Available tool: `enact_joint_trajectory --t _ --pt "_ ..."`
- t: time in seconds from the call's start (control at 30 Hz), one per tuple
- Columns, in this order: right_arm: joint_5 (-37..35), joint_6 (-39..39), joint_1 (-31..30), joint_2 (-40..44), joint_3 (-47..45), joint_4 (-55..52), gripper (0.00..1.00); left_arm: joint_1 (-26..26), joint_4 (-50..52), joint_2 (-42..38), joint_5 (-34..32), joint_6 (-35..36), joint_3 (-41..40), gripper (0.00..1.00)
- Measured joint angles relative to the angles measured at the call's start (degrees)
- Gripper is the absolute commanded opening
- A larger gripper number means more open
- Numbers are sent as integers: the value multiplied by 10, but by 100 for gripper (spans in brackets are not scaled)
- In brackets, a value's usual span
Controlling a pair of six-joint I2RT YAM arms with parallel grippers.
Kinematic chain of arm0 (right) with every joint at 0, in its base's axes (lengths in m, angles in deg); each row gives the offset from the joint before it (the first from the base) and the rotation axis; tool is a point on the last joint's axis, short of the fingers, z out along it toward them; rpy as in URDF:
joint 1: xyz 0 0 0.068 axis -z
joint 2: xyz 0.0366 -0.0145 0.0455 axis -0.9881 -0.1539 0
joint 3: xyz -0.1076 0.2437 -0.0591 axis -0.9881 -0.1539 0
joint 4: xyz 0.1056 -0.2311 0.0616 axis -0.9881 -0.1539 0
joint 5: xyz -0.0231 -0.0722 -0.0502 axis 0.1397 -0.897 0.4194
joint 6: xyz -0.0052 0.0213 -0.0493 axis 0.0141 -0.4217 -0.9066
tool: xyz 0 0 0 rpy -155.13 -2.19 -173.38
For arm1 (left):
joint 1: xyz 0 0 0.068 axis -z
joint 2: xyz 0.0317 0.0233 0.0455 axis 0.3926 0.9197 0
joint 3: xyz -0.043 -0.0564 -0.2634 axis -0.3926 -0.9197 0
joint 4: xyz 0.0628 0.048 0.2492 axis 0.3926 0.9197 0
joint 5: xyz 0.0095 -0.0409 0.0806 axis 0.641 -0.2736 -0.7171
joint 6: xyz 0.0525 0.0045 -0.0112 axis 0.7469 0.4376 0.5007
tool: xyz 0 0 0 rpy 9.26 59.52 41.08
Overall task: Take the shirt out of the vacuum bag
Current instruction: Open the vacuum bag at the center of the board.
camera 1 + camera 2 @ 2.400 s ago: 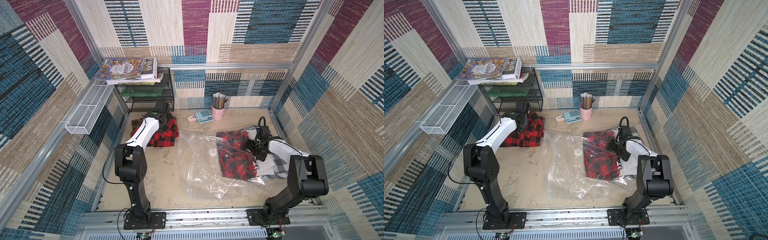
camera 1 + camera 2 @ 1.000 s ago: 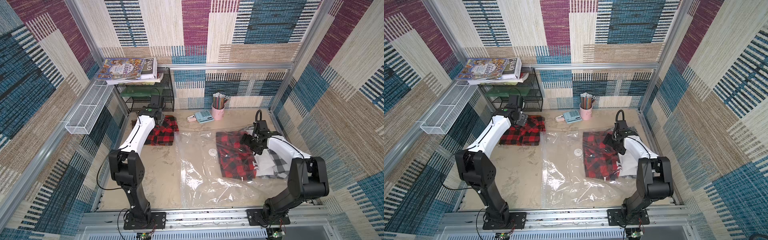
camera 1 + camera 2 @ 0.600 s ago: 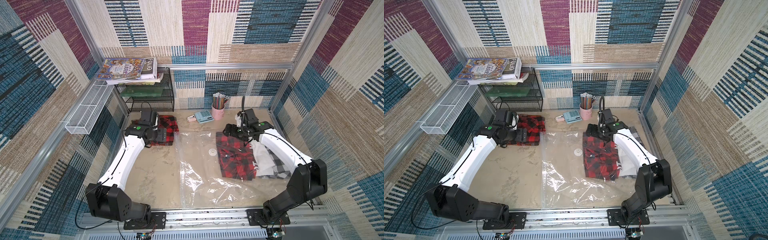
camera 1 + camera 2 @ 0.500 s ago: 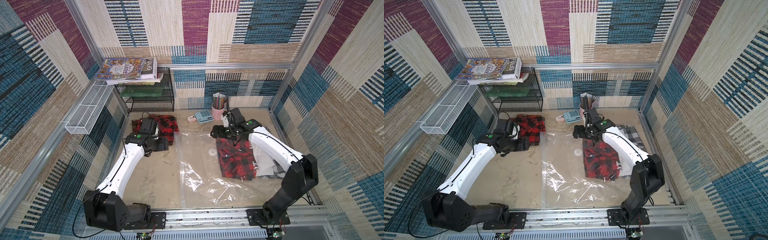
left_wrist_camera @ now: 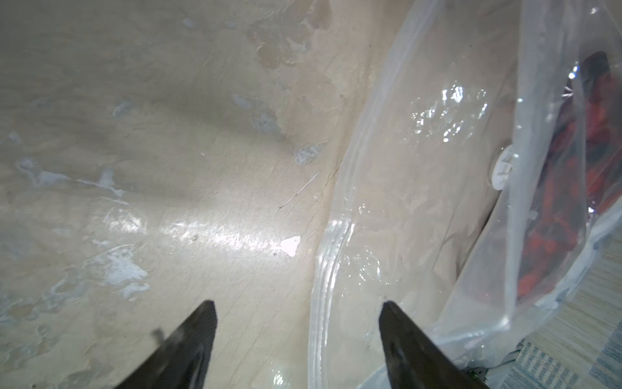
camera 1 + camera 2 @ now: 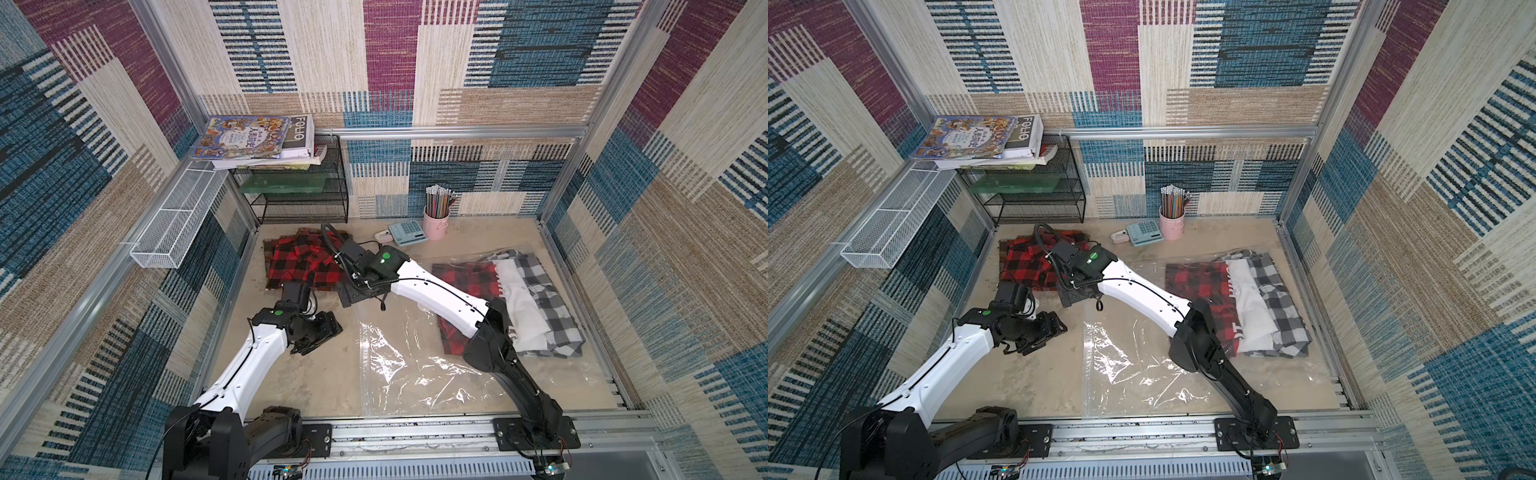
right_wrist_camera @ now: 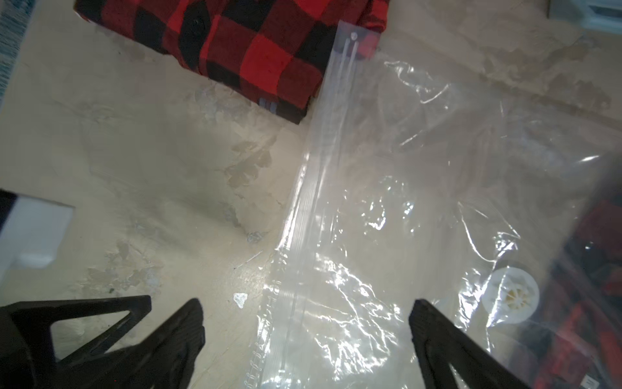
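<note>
Tabletop point(image 6: 291, 386), beige and scuffed, spreads under both my arms. The vacuum bag point(image 6: 415, 374) lies flat across its right half in both top views point(image 6: 1133, 374), clear and crinkled. The red plaid shirt point(image 6: 465, 274) sits inside it toward the far right, and my left wrist view shows its red through the plastic point(image 5: 572, 202). A white garment point(image 6: 519, 299) and a grey checked garment point(image 6: 552, 299) lie just beside that shirt; I cannot tell whether they are under the plastic too. A second red plaid shirt point(image 6: 299, 266) rests outside the bag at the far left, its corner touching the bag's far corner point(image 7: 269, 57).

My right gripper point(image 7: 306, 313) hangs over the bag's zip-seal edge point(image 7: 316, 202), jaws spread wide with nothing between them. My left gripper point(image 5: 298, 313) is low over the bare table, right next to that same edge point(image 5: 328, 269), jaws parted and gripping nothing. The small round white valve point(image 7: 510, 296) sits on the plastic beside the shirt.
</note>
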Motion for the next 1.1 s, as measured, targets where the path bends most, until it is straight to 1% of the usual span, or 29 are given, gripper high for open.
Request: enact_joint_trajectory --t 0.13,0.4,0.6,0.67,0.7,0.73,0.8,0.87,0.93,1.1 --pt "-17 -4 -24 -21 -7 -14 99 -18 -17 -14 0 -13 -26 75" --pt "-81 -7 -37 -49 -13 -41 100 -39 -38 -30 0 -23 -63 73" --pt "-124 0 -39 -74 -23 -67 89 -40 -51 -38 0 -26 -71 72" --pt "-139 5 -42 -76 -21 -75 83 -41 -51 -39 1 -26 -68 72" --pt "-145 9 -44 -76 -18 -79 78 -41 -52 -40 3 -26 -66 71" --pt "-152 11 -44 -75 -16 -80 71 -41 -53 -41 4 -26 -65 71" --pt "-161 13 -46 -68 -15 -81 50 -41 -61 -45 14 -24 -64 69" --pt "-164 14 -45 -56 -15 -80 31 -40 -71 -45 28 -24 -63 69" --pt "-165 16 -44 -41 -14 -79 20 -39 -82 -46 46 -24 -59 68" --pt "-165 18 -40 -4 -14 -76 19 -23 -121 -40 109 -32 -30 66"
